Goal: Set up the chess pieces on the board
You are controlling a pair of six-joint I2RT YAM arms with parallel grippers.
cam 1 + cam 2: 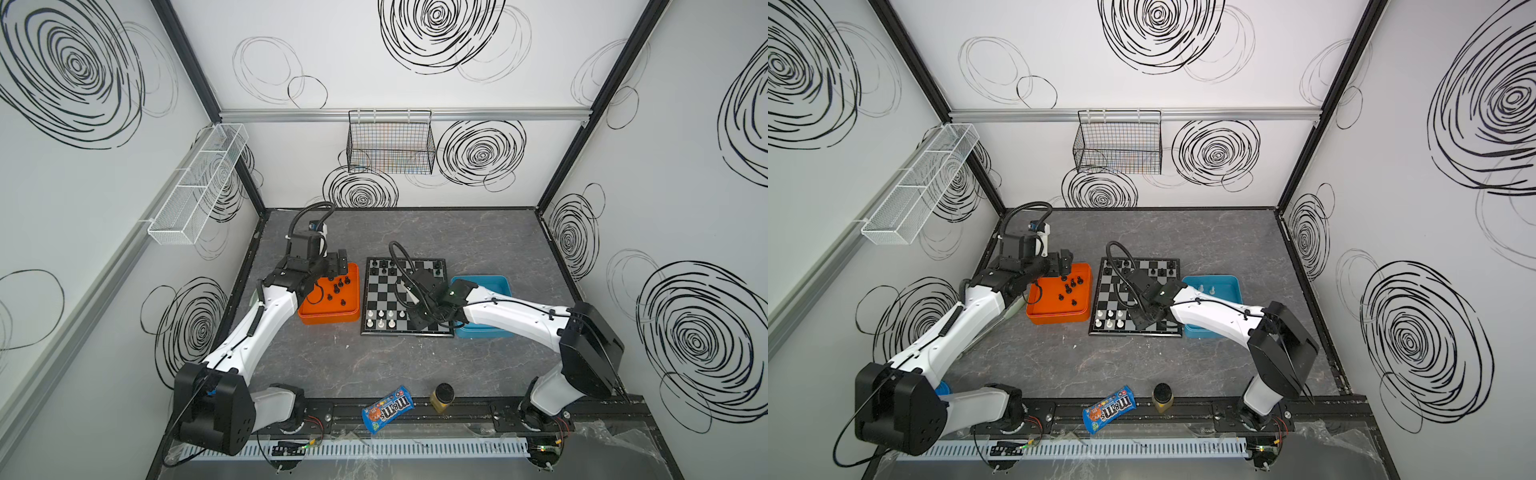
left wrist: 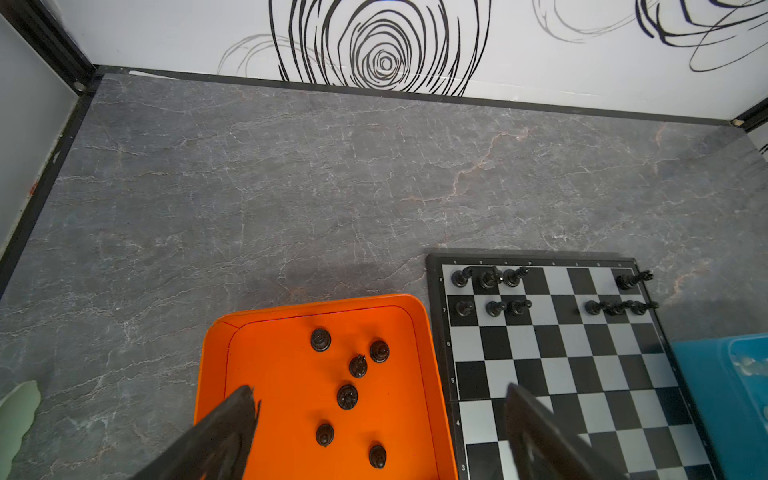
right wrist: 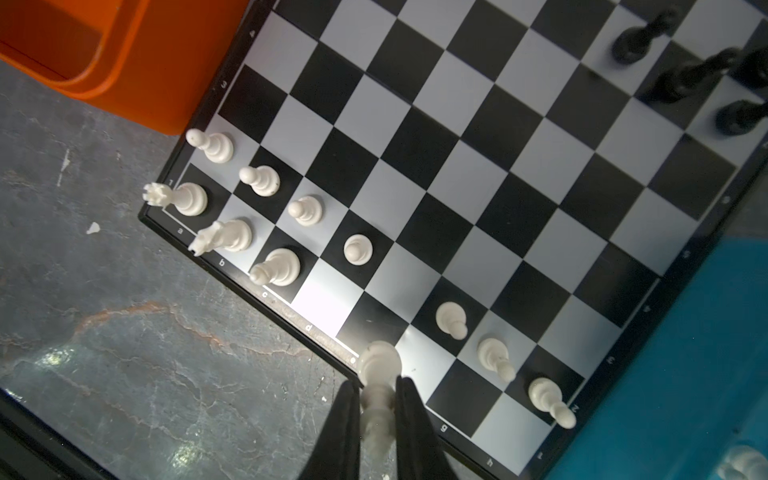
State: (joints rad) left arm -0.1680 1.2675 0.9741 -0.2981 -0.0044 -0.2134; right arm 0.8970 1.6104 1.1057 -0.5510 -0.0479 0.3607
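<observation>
Pinched between the black fingers (image 3: 345, 415) of the right gripper (image 3: 376, 390): tall white plastic chessman (image 3: 379, 361), base over the near edge of the square black-and-silver checkered chessboard (image 3: 457, 166); touching it or not, cannot tell. Alongside, on the two near rows, ten more white chessmen (image 3: 266, 180), upright. On the far rows, glossy black chessmen (image 2: 490, 278). Left gripper (image 2: 380, 390): jaws spread wide, holding nothing, poised above the orange plastic tray (image 2: 216, 353) with six loose black pieces (image 2: 347, 396) inside. Just beside the board's other side, a blue plastic tray (image 3: 685, 353).
</observation>
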